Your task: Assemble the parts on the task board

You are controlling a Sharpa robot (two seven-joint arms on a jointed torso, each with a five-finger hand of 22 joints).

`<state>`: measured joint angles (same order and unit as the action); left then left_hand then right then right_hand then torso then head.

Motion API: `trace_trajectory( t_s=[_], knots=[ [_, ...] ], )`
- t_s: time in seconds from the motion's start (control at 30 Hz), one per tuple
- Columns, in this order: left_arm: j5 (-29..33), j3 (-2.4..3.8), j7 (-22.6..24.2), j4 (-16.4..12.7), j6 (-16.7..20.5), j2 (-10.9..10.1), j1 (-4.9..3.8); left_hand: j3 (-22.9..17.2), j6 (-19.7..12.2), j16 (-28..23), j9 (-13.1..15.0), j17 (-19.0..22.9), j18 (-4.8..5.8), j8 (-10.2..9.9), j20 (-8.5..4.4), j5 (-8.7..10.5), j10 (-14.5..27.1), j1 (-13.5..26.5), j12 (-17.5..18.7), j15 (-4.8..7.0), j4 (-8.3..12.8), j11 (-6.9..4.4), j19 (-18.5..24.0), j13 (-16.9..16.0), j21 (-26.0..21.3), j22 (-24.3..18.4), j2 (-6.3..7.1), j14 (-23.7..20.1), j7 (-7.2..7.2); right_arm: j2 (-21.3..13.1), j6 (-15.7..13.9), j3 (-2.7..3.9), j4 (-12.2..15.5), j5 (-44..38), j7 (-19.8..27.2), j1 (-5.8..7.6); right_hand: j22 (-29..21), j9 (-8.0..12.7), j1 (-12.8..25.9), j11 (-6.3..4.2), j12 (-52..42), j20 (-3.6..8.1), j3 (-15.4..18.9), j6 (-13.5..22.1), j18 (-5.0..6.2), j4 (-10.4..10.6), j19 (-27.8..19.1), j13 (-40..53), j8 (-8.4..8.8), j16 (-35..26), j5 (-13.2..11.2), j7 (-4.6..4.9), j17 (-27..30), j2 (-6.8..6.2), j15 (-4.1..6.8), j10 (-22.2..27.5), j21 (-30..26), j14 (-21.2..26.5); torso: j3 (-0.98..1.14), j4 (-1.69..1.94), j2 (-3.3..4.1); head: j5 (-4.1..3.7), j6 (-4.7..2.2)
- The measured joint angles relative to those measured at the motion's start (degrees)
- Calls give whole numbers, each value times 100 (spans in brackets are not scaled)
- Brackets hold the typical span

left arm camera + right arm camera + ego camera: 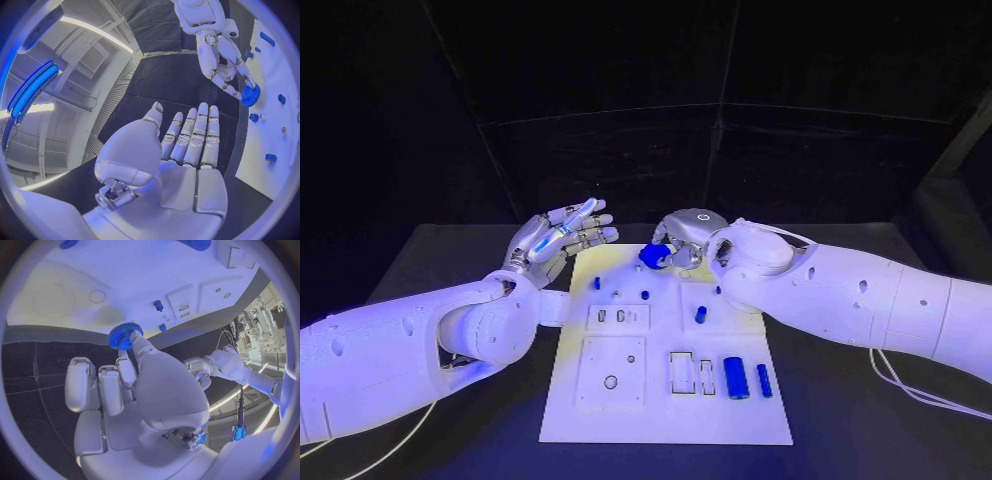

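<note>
Now right robot hand [684, 240] pinching blue gear [652, 257] over task board [661, 420], left robot hand [560, 240] spread, holding nothing.

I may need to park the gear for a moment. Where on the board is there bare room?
The task board is bare along its near edge, below the recessed plates and the blue cylinders. The far end is crowded: blue pegs stand there, and the right hand holds the blue gear above it. The left hand hovers open off the far left corner.
</note>
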<state>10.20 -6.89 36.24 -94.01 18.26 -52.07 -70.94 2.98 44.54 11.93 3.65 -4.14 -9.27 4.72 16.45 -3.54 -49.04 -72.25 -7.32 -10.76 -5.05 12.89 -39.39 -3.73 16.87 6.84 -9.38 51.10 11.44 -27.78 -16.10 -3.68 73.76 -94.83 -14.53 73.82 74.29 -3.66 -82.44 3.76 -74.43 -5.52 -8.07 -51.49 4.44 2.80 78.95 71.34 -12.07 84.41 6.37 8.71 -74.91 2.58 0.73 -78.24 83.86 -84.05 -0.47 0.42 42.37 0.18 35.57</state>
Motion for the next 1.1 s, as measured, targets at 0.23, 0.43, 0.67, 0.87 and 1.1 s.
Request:
trace_trajectory(
  t_s=[0.23, 0.43, 0.67, 0.87, 1.1],
  knots=[
    [0, 0, -4, 7, -7, 19, 0, 0, 0, 0, 0, 0, 0, 0, 0, 0, 0, 0, 0, 0, 0, 0, 0, 0, 0, 0, 0, 0, 0, 285, -36, 1, -245, -96, 20, -95, 2, 0, 22, -9, 1, 0, -1, -1, -92, -1, 0, 5, 13, 0, 0, 0, 0, -23, 0, -9, 0, 0, 2, 0, 2, 8, 16],
    [0, 0, -7, 15, -10, 25, 0, 0, 0, 0, 0, 0, 0, 0, 0, 0, 0, 0, 0, 0, 0, 0, 0, 0, 0, 0, 0, 0, 0, 478, -26, 1, -463, -143, 40, -183, 8, 0, 37, -19, 11, 0, -33, -13, -91, -1, 0, -6, 39, 0, 0, -11, 0, -40, 0, -19, 0, 0, 5, -3, 2, 31, 39],
    [0, 0, -9, 33, -14, 35, 0, 0, 0, 0, 0, -1, 0, 0, 0, 0, 0, 0, 0, 0, 0, 0, 0, 0, 0, 0, 0, 0, 0, 629, 23, 0, -586, -170, 67, -233, 12, 0, 59, -30, 20, 0, -53, -69, -91, -17, 0, -21, 67, 0, -2, -14, 0, -62, 0, -29, 0, 0, 7, -7, 2, 34, 57],
    [0, 0, -9, 41, -15, 35, 0, 0, 0, 0, 0, -1, 0, 0, 0, 0, 0, 0, 0, 0, 0, 0, 0, 0, 0, 1, 0, 0, 0, 725, 38, 3, -727, -183, 79, -240, 13, 1, 97, -40, 25, -20, -94, -114, -91, -29, 19, -45, 134, 0, -2, -11, 0, -101, 0, -39, 0, 0, 7, -12, 0, 29, 69],
    [0, 0, -11, 43, -16, 36, 0, 0, 0, 0, 0, -1, 0, 0, 0, 0, 0, 0, 0, 0, 0, 0, 0, 0, 0, 1, 0, 0, 0, 809, 73, 0, -861, -187, 91, -250, 7, -11, 261, 47, 215, -20, -184, -60, -90, -23, 19, -213, 396, -1, -49, 68, 0, -261, -16, 54, -1, 16, 5, -12, -2, 43, 79]
  ],
)
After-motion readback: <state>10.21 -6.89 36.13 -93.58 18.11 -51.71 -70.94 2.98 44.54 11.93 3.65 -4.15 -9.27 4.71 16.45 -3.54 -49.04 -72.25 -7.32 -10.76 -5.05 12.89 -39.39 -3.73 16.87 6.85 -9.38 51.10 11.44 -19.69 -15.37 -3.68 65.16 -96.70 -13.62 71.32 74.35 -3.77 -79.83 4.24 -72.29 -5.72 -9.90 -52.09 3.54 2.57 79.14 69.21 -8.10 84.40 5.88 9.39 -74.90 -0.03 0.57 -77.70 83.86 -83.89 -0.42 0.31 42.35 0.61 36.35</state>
